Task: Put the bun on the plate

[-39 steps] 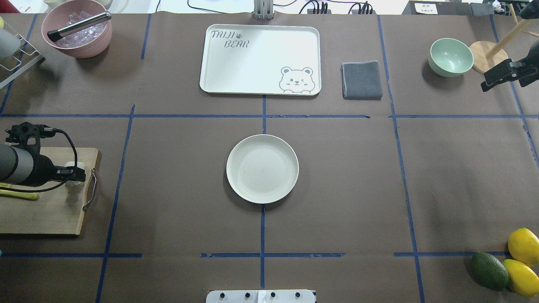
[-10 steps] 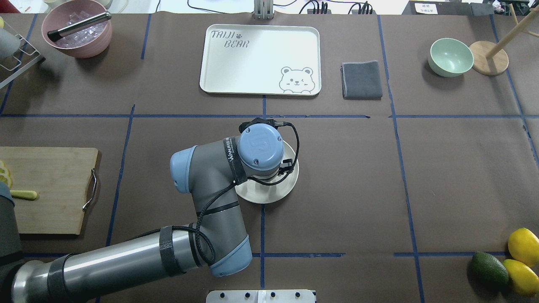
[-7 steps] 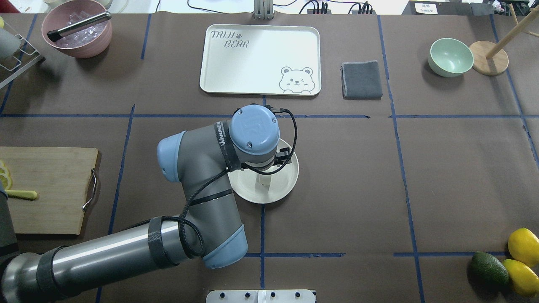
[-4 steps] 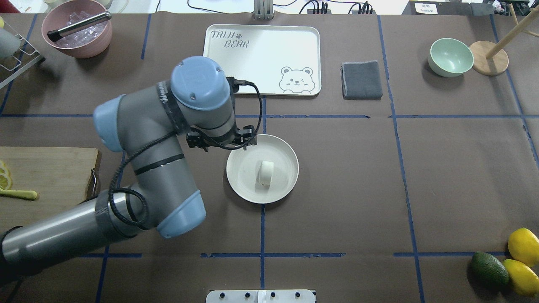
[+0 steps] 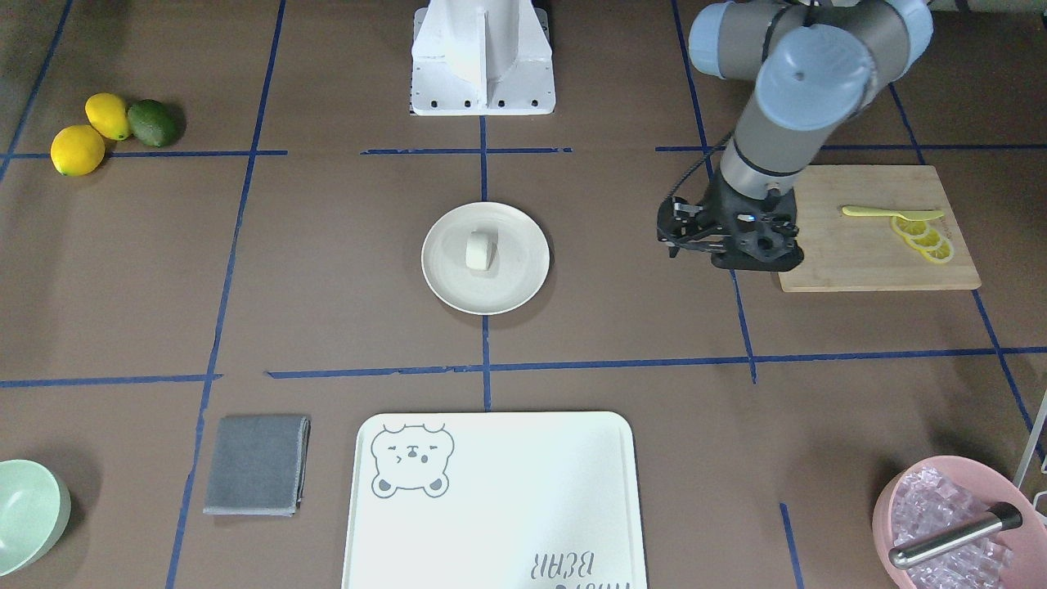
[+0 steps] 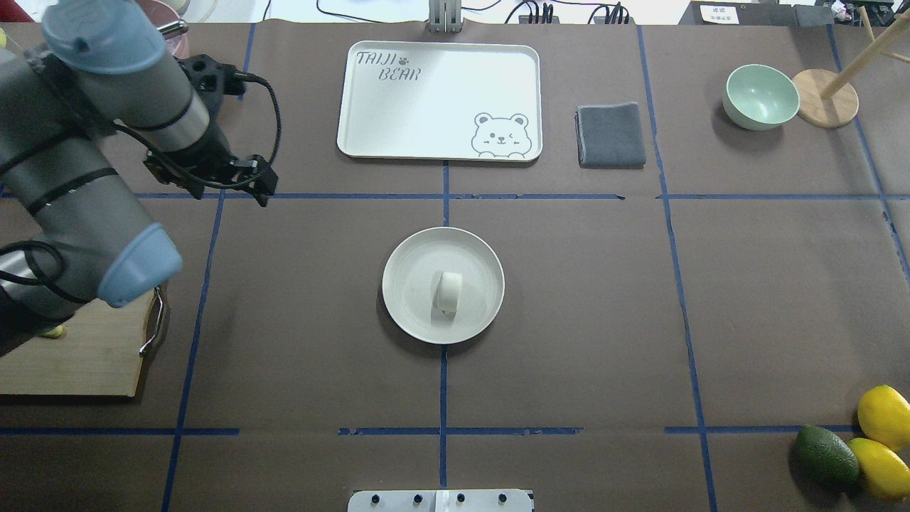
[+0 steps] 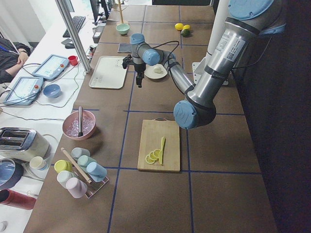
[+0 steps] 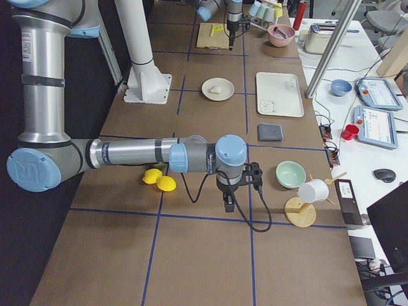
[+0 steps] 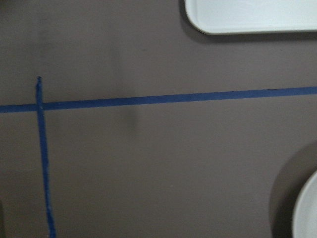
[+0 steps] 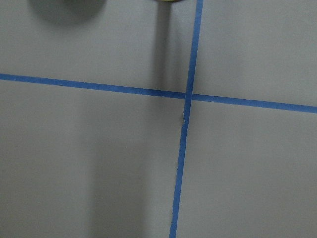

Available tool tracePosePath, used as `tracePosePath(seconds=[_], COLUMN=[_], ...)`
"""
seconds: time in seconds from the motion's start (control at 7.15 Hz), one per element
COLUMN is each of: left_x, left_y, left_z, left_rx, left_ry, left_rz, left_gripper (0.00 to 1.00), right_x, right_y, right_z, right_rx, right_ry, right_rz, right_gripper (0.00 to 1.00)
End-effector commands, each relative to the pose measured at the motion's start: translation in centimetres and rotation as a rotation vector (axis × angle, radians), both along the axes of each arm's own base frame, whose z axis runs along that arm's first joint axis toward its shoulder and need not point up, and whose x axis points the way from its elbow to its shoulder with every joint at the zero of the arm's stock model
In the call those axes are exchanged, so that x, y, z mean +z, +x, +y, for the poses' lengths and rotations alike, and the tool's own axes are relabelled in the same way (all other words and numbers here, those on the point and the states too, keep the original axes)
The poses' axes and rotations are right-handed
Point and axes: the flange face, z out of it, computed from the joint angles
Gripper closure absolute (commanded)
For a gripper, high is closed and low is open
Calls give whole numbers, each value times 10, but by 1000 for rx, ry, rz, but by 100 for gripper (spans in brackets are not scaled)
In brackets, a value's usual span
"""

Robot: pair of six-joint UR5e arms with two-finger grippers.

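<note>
The bun is a small white roll lying on its side in the middle of the round cream plate at the table's centre; the front view shows the same bun on the plate. My left gripper hangs well to the left of the plate and nearer the tray, over bare table. It points down, looks open and holds nothing. My right gripper shows only in the right side view, low over the table near the green bowl; it is open.
A white bear-printed tray, a folded grey cloth and a pale green bowl line the far side. Lemons and an avocado lie near right. A wooden board with lemon slices and a pink ice bowl stand on the left.
The left arm brought the bun from the board to the plate, let it go, then rose and swung away to the far left. The bun stays on the plate.
</note>
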Motion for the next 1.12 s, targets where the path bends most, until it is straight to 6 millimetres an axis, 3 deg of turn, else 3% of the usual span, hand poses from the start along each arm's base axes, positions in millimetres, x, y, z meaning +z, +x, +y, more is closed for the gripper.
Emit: tracePosePath(seconds=[0.0, 0.28, 0.42, 0.56, 0.7, 0.98], left_x=[86, 176, 222, 246, 272, 326], left_y=[-117, -241, -283, -323, -350, -376], left_z=[-22, -22, -3, 12, 29, 47], left_rx=[77, 116, 103, 72, 70, 18], left_ry=[43, 62, 39, 34, 26, -82], left_rz=[-18, 12, -1, -7, -10, 39], left_gripper=[0, 0, 0, 0, 0, 0], right_x=[1, -1, -4, -4, -5, -6], right_y=[6, 7, 7, 7, 7, 7], right_z=[2, 0, -2, -3, -3, -4], right_rx=[16, 16, 16, 15, 15, 15], right_ry=[-3, 1, 7, 9, 10, 14], right_rz=[-11, -11, -11, -11, -11, -6], right_gripper=[0, 0, 0, 0, 0, 0])
